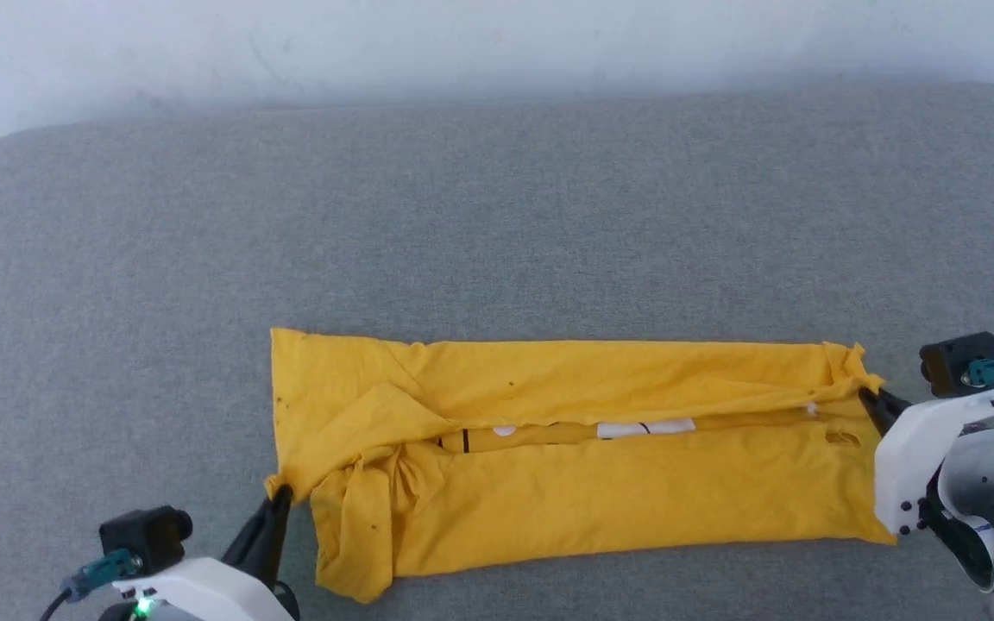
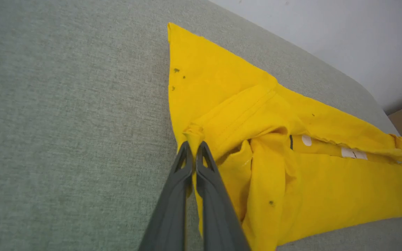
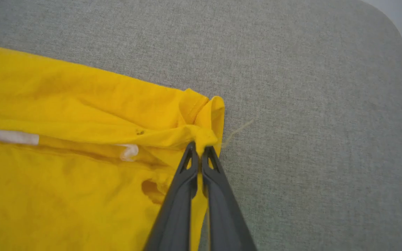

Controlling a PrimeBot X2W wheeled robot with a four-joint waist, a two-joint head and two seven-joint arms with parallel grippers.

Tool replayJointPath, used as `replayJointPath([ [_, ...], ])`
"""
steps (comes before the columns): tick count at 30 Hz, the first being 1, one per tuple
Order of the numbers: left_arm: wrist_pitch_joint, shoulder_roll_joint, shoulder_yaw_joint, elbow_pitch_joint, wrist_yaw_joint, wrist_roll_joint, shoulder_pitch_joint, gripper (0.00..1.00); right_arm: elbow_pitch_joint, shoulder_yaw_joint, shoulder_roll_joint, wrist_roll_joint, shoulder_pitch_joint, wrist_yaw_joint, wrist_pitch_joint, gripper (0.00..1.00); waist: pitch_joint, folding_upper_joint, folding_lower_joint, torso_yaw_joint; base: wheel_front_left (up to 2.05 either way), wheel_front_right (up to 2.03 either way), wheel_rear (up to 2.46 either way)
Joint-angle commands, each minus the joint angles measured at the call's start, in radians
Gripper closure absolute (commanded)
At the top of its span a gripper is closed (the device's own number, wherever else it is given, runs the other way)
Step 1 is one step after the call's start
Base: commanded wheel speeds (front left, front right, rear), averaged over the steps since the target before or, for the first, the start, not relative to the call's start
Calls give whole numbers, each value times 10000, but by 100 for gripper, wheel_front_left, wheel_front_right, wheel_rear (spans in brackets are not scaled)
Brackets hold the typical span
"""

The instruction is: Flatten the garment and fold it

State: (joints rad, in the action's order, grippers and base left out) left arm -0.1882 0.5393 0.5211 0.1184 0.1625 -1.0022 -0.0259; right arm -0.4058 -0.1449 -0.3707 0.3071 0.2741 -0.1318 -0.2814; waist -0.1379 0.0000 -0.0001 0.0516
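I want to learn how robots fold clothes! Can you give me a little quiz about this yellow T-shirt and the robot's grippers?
1. True or false: the yellow T-shirt lies folded into a long band on a grey fabric surface.
2. What is the left gripper doing? A) hanging open above the shirt B) pinching a bunched bit of the shirt's edge C) pressing on the bare surface
3. Fill the gap: the patches peeking through the slit between the folded flaps are ____.
Key: 1 true; 2 B; 3 white.
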Motion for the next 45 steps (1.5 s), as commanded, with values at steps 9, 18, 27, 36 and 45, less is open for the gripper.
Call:
replayJointPath([
  [9, 572, -309, 786, 976, -454, 46, 33, 100, -931, -384, -83, -240, 230, 11, -937, 100, -280, 0, 1, -188, 0, 0, 0],
  [18, 696, -809, 1112, 1508, -746, -45, -153, 0, -1032, 388, 329, 393, -154, 11, -867, 0, 54, 0, 1, -468, 0, 0, 0],
  [27, -277, -818, 730, 787, -569, 403, -295, 0, 505, 2017, 1235, 775, -1449, 11, -26, 0, 582, 0, 1, -713, 0, 0, 0],
  [36, -729, -1383, -847, 156, -293, 2669, -1006, 0, 2206, 3722, 2783, 118, -2203, 11, 1348, 0, 786, 0, 1, -972, 0, 0, 0],
  [45, -734, -2837, -2953, -210, -915, 6117, -1260, 0, 1477, 4987, 3195, -336, -1648, 11, 1438, 0, 780, 0, 1, -1040, 0, 0, 0],
])
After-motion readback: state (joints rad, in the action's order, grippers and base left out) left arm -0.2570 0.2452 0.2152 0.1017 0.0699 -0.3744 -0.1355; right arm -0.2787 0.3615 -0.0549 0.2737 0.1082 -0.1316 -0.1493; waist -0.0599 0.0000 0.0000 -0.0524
